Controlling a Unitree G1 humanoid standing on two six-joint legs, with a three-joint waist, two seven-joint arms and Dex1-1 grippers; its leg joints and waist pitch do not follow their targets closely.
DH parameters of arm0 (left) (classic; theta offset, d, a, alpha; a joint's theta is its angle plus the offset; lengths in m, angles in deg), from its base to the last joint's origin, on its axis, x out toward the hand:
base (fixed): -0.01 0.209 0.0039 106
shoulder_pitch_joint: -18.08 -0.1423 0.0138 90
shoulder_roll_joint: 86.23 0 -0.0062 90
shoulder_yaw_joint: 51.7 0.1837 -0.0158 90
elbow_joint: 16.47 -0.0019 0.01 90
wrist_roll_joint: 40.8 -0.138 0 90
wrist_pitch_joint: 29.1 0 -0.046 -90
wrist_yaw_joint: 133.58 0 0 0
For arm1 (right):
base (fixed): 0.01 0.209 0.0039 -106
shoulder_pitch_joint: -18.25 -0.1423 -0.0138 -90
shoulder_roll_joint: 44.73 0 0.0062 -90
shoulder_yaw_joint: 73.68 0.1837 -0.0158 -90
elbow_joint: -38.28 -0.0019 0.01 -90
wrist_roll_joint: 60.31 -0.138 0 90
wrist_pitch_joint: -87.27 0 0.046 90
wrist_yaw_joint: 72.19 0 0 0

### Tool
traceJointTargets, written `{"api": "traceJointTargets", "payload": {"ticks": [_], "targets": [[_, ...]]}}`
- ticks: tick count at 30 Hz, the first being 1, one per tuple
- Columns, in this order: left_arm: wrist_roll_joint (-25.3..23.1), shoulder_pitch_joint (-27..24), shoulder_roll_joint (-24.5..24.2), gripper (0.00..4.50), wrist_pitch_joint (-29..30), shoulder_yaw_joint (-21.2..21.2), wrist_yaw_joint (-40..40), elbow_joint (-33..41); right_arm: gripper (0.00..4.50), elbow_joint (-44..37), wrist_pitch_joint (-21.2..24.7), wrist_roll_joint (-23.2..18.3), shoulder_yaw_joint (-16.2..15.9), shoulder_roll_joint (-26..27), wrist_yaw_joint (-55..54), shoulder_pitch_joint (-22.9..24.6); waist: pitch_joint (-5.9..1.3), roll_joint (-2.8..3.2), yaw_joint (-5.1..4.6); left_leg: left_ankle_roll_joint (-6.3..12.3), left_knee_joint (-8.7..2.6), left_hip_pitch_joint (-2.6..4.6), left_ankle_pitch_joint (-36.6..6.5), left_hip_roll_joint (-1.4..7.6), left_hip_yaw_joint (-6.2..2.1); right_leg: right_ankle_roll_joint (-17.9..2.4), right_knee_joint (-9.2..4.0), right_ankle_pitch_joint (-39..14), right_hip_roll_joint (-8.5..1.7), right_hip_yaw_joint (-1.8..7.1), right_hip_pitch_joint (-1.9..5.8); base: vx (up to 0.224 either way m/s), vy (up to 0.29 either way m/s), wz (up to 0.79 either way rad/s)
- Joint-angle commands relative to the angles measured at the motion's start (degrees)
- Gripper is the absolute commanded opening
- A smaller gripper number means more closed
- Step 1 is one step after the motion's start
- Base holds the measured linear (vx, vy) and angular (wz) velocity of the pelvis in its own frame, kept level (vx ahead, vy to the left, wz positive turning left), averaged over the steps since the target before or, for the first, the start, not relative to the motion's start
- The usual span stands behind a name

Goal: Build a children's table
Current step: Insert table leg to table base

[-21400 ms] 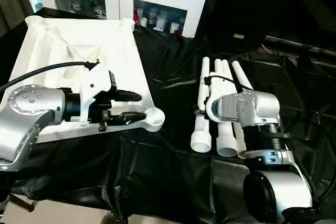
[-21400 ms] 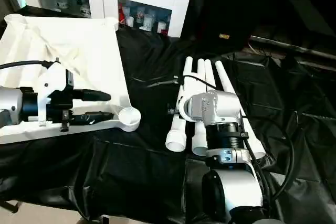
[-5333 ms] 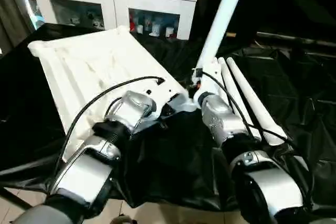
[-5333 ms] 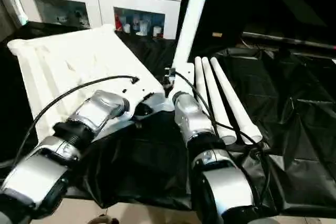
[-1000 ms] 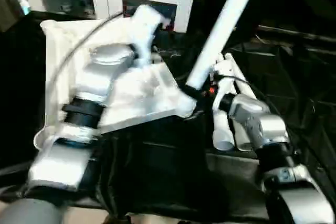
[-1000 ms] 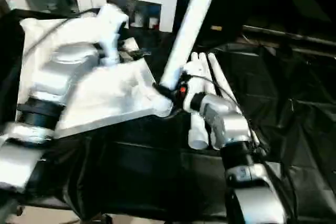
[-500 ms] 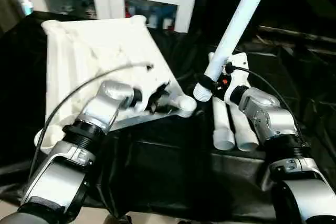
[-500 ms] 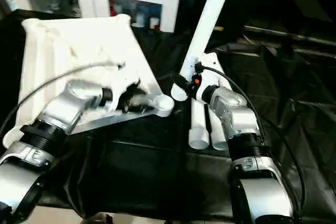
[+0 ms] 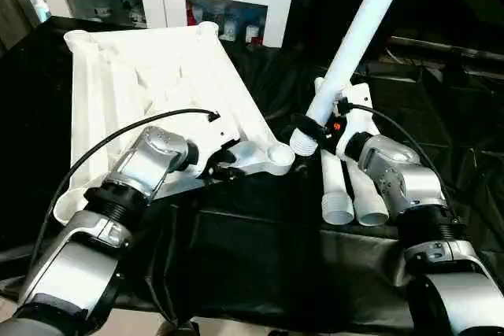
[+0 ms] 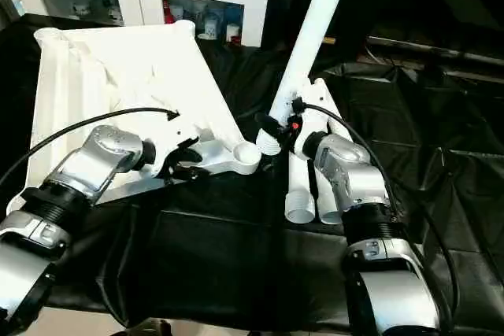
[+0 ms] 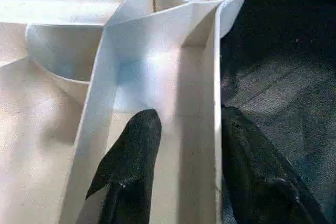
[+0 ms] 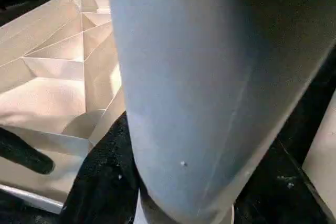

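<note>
R gripper point(image 9: 309, 128) clamped the leg point(image 9: 354, 45) near its low end, long axis tilted up and away. Corner socket point(image 9: 278, 153) lay just left of that end. L gripper point(image 9: 223, 164) straddled the tabletop point(image 9: 142, 76) rim wall; grip uncertain.

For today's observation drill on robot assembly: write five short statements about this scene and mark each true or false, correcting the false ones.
1. The right gripper holds a tube leg tilted upward. True.
2. That leg's lower end is already seated in the corner socket. False: it hangs just beside the socket, not in it.
3. The left gripper straddles a rim wall of the table top, one finger on each side. True.
4. Four legs lie on the black cloth. False: the spare legs lying there number fewer than four; two open ends show.
5. The table top lies with its ribbed underside up. True.
</note>
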Motion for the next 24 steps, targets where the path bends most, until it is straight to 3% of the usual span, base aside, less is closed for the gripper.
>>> {"api": "traceJointTargets", "payload": {"ticks": [1, 10, 17, 24], "targets": [[0.7, 0.3, 0.2, 1.67, 0.3, -0.5, -0.5, 0.2, 1.88, -0.9, -0.3, 0.0, 0.3, -0.2, -0.1, -0.2, -4.66, 1.09, 0.13, 0.48, -3.35, 1.31, -6.0, 2.29, -1.02, -14.5, -3.24, 2.2, -4.24, 3.62, 3.62, 0.0, 0.0, 0.0], [1.0, -1.1, -0.3, 0.98, 1.0, -0.8, -2.2, 1.3, 1.88, -1.1, 0.7, -0.4, -0.4, 0.5, 1.1, -0.9, -4.68, 0.98, 0.1, 1.02, -3.29, 1.24, -5.3, 2.27, -1.0, -14.6, -3.14, 2.6, -4.21, 3.6, 3.64, 0.0, 0.0, 0.0], [0.9, -2.1, -0.7, 0.33, 1.9, -0.5, -3.0, 2.1, 1.88, -3.1, 4.3, -0.8, -3.7, 0.7, 6.5, -0.6, -4.61, 0.8, 0.02, 1.54, -3.3, 1.22, -5.5, 2.36, -1.02, -14.5, -3.18, 1.8, -4.28, 3.6, 3.65, 0.0, 0.0, 0.0], [2.0, -2.7, -0.3, 0.08, 2.0, -2.1, -2.5, 2.5, 1.88, 0.2, 3.6, 0.4, -4.4, 1.5, 6.8, -2.2, -4.57, 0.56, -0.07, 0.64, -3.33, 1.22, -6.0, 2.34, -1.01, -14.1, -3.3, -0.3, -4.35, 3.64, 3.53, 0.0, 0.0, 0.0]]}}
